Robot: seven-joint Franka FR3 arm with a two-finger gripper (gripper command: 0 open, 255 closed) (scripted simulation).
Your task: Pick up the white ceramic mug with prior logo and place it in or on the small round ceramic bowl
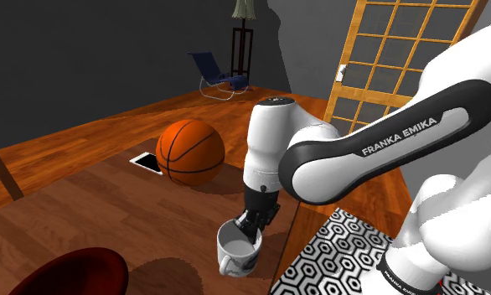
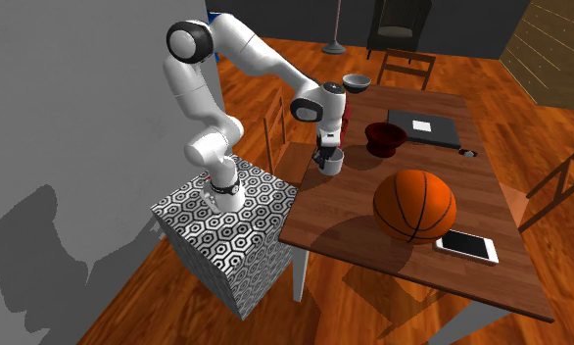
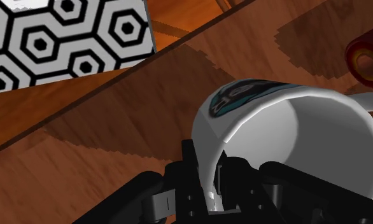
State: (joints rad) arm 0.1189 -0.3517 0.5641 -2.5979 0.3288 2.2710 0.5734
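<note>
The pincer (image 1: 250, 225) is pinching the wall of the white mug (image 1: 238, 249), one finger inside and one outside. The mug, which is showing a teal-and-black logo, is hanging at the edge of the wooden bench (image 1: 110, 193) nearest the patterned stand (image 2: 226, 230). A dark red bowl (image 2: 383, 135) and a basketball (image 2: 414, 204) are lying farther along the bench.

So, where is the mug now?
The mug is in the shoulder view's lower middle, gripped by the tool at the table edge by the stand, below the basketball.
</note>
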